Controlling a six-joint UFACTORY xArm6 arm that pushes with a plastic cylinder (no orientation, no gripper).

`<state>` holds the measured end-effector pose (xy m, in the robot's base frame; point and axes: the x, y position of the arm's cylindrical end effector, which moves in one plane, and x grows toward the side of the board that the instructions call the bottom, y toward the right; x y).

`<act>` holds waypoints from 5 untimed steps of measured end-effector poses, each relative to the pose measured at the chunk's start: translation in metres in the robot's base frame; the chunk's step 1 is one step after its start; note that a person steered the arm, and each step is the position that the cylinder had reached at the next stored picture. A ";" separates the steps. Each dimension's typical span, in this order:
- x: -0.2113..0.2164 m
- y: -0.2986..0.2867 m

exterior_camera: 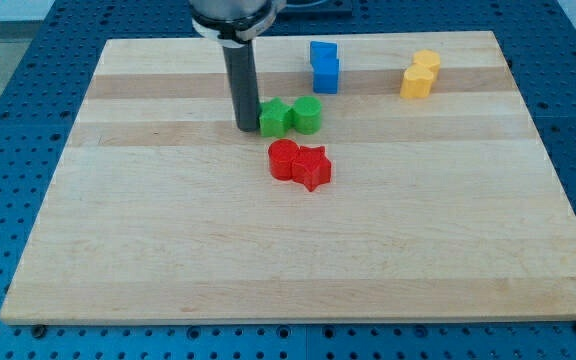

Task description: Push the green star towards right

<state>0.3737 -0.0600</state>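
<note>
My tip [246,127] sits in the upper middle of the frame, at the left edge of the green star [274,118]; contact appears made. The rod carries no jaws and grasps nothing. A green cylinder [307,115] touches the star's right side. Just below, a red cylinder [284,160] and red star [313,167] touch each other. 2 blue blocks [324,67] stand near the top, right of the rod. 2 yellow blocks [420,74] occupy the upper right of the wooden board [168,250].
</note>
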 end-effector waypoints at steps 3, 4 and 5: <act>-0.004 0.048; -0.019 0.064; -0.023 0.075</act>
<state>0.3512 0.0152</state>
